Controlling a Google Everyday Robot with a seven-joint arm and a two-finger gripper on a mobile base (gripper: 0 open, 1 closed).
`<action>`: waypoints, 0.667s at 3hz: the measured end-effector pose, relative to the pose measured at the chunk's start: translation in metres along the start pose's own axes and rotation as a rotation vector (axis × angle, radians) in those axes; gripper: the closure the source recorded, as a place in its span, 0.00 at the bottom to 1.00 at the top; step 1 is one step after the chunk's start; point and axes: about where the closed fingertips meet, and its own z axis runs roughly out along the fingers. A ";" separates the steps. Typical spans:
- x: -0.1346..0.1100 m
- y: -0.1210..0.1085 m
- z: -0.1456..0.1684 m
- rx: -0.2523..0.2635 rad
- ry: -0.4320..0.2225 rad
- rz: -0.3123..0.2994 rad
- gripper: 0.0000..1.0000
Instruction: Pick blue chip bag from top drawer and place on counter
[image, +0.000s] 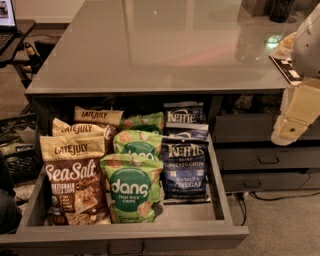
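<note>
The top drawer (221, 190) is pulled open below the counter (150, 45). A dark navy Kettle blue chip bag (184, 170) stands at the drawer's right side, facing front. A second one (184, 117) stands behind it, partly under the counter edge. My gripper (292, 125), cream and white, hangs at the right edge of the view. It is beside the counter's right front corner, above and to the right of the drawer, apart from the bags and holding nothing.
Green Dang bags (131, 192) fill the drawer's middle and brown Late July bags (75, 180) its left. Narrower grey drawers with bar handles (267, 159) are at the right. Dark objects (282, 10) stand at the counter's back right. A crate (15, 150) sits on the floor at left.
</note>
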 end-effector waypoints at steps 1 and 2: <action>0.000 0.000 0.000 0.000 0.000 0.000 0.00; -0.004 0.002 0.006 0.020 -0.005 -0.011 0.00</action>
